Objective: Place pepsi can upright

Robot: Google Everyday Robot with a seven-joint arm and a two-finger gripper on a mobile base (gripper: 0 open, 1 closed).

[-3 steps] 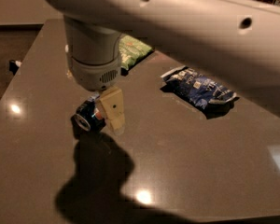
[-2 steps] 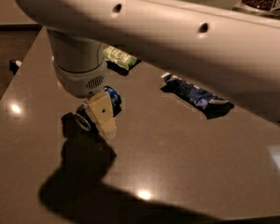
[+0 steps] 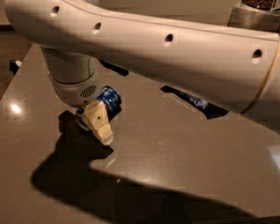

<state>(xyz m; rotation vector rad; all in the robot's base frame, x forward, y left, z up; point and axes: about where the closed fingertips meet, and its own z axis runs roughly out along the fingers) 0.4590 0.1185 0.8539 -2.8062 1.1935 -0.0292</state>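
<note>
Blue pepsi can (image 3: 110, 98) lies tilted, at your open claw (image 3: 95, 126), left-centre on the tabletop (image 3: 186, 148); next, grip it and rotate it upright.

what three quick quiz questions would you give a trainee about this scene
1. True or false: the can stands upright and free on the table.
2. Where is the gripper? A) left of the middle, low over the table; B) at the far right edge; C) out of view.
3. Fill in: the arm hides part of the blue ___ behind it.

Key: 1 false, it lies tilted at the open jaws. 2 A. 3 bag.
</note>
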